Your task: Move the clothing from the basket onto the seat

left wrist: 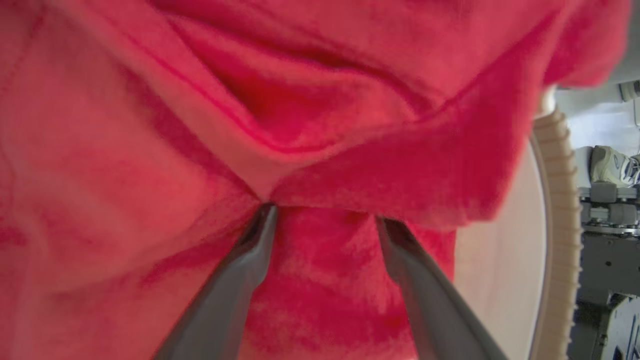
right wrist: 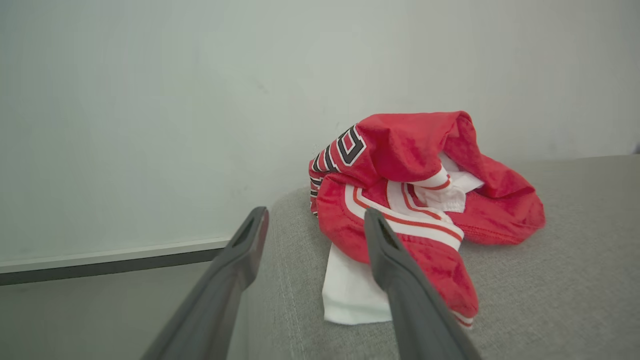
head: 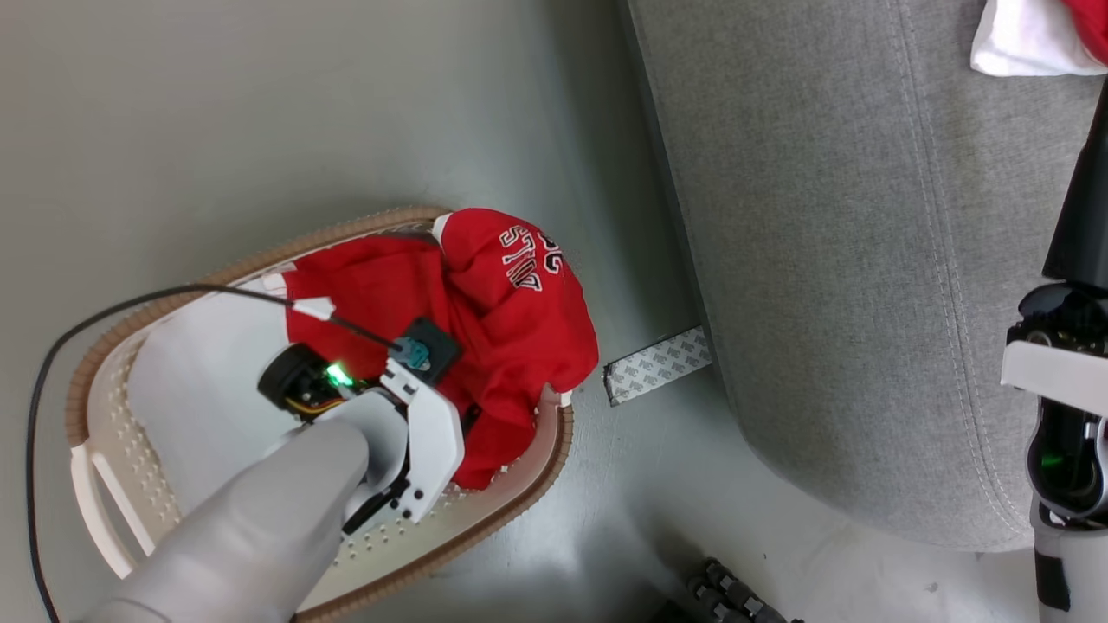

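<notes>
One red jersey is heaped in the basket at 2 o'clock, pressed by the spread jaws of the left gripper (right gripper spread, empty), and a second jersey is laid on the seat.

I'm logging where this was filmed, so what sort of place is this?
Probably a living room, or a mock-up of one: a grey upholstered seat, a laundry basket holding red clothing on a smooth floor, and a plain wall behind.

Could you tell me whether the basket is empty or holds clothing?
Not empty: a red garment lies bunched in the basket, draped over its rim, with the open left gripper against its folds.
</notes>
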